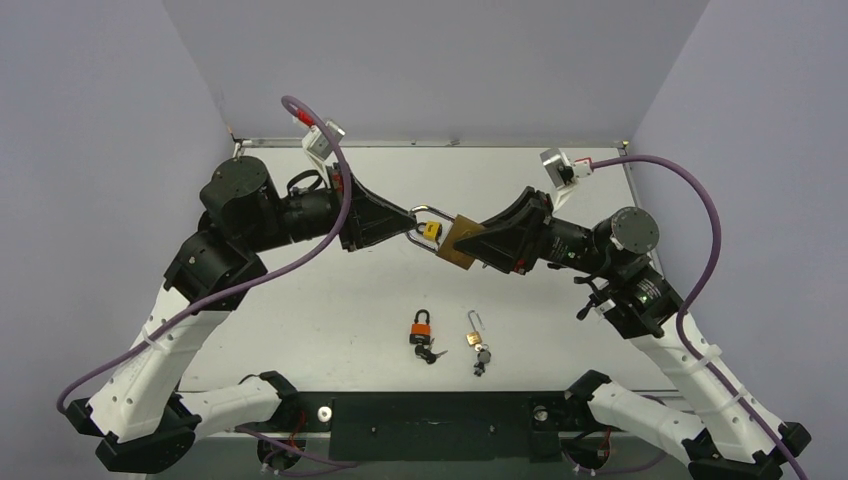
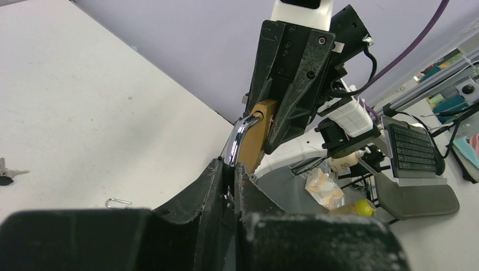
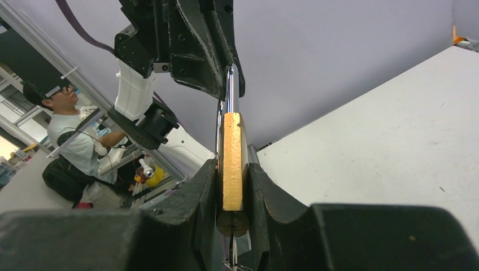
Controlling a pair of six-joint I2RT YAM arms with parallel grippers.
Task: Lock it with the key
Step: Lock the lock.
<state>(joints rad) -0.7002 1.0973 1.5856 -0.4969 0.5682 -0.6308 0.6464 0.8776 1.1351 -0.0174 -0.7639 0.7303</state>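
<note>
- R gripper (image 1: 478,242) clamped on brass padlock (image 3: 231,161) body, mid-air above table (image 1: 300,330).
- L gripper (image 1: 410,222) pinching its shackle (image 2: 237,141).
- Shackle seated? Can't tell.
- Key not clearly seen; locking turn prob. still left.
</note>
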